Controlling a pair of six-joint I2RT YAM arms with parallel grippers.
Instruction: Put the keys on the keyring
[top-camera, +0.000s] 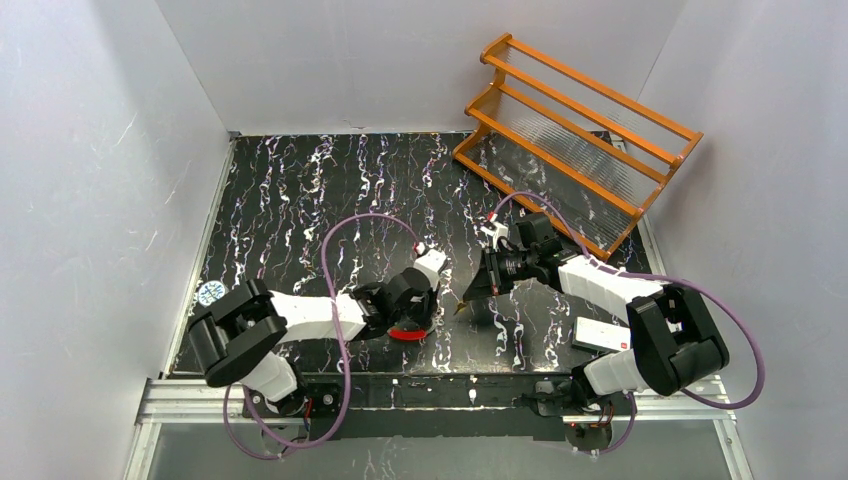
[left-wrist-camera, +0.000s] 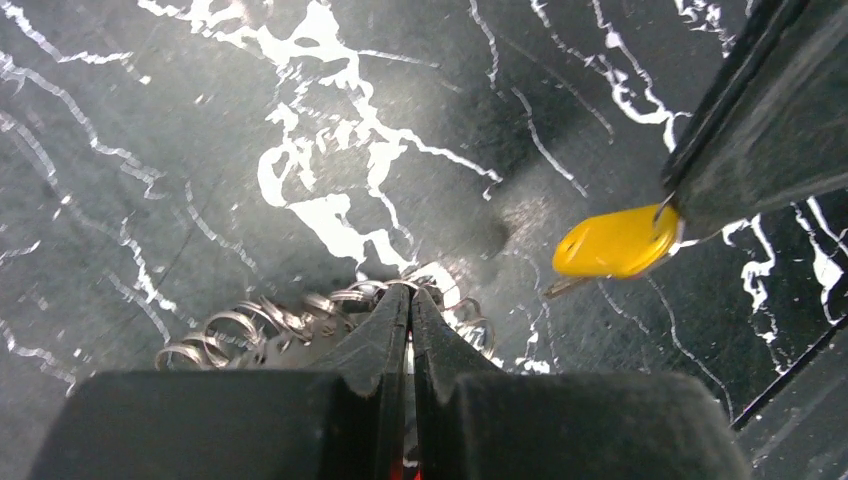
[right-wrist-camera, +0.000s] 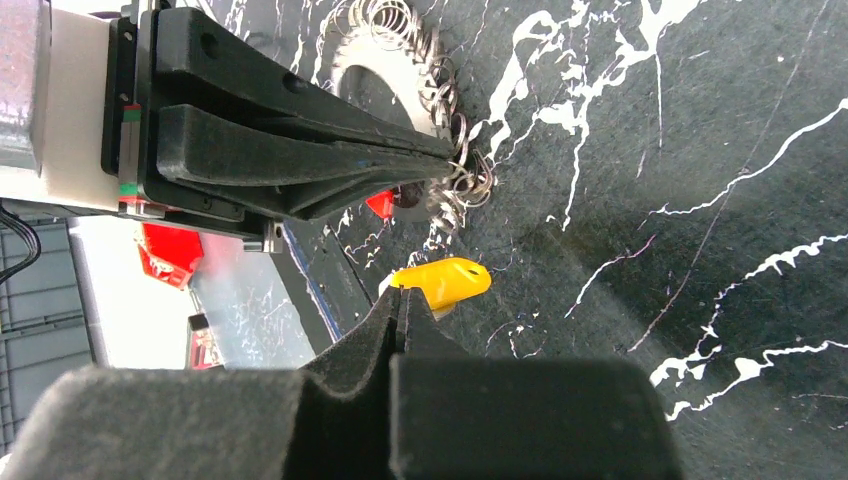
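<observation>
Left gripper (left-wrist-camera: 410, 293): closed, fingertips pinching the keyring.
Keyring (left-wrist-camera: 300, 322): coiled silver wire, bunched at the left fingertips, mid-table toward the near side.
Right gripper (right-wrist-camera: 400, 298): closed, clamped on the key.
Key (left-wrist-camera: 615, 241): yellow head, just right of the keyring, not touching it.
Table (top-camera: 300, 190): black, white-veined.
Rack (top-camera: 580, 130): orange, far right.

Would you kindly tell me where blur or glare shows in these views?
Left wrist: left pincer soft up close, hazy sheen on the table beside the yellow key; right wrist: right pincer blurred in the foreground; top view: even light, key tiny.
</observation>
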